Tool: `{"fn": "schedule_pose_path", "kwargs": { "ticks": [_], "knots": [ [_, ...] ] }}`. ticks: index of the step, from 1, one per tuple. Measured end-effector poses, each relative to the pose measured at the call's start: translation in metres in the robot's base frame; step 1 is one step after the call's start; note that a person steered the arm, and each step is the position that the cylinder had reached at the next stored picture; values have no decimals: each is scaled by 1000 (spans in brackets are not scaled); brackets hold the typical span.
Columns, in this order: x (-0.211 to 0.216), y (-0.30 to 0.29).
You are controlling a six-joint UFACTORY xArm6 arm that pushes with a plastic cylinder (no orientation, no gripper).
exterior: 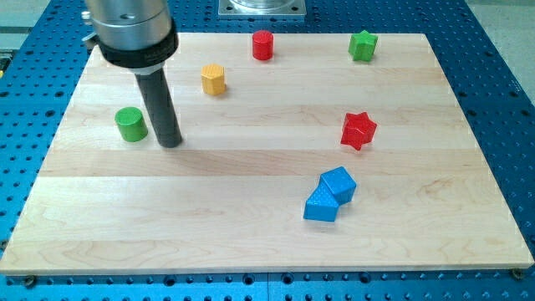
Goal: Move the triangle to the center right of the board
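Two blue blocks touch each other at the view's lower right. The lower-left one looks like the blue triangle (321,206). The upper-right one is a blue cube (338,183). My tip (170,143) rests on the wooden board (251,242) at the view's left, far from the blue pair. It stands just right of a green cylinder (131,124), with a small gap between them.
A yellow hexagonal block (214,79) lies up and right of my tip. A red cylinder (263,44) and a green star (363,45) sit near the top edge. A red star (359,130) lies at centre right, above the blue pair.
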State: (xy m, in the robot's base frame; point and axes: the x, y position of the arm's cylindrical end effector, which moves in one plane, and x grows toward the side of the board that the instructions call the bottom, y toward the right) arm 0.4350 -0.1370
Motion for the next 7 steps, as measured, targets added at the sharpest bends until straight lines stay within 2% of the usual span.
{"fn": "schedule_pose_path", "kwargs": {
  "ticks": [1, 6, 7],
  "knots": [
    [0, -55],
    [-6, -40],
    [-2, 13]
  ]
}}
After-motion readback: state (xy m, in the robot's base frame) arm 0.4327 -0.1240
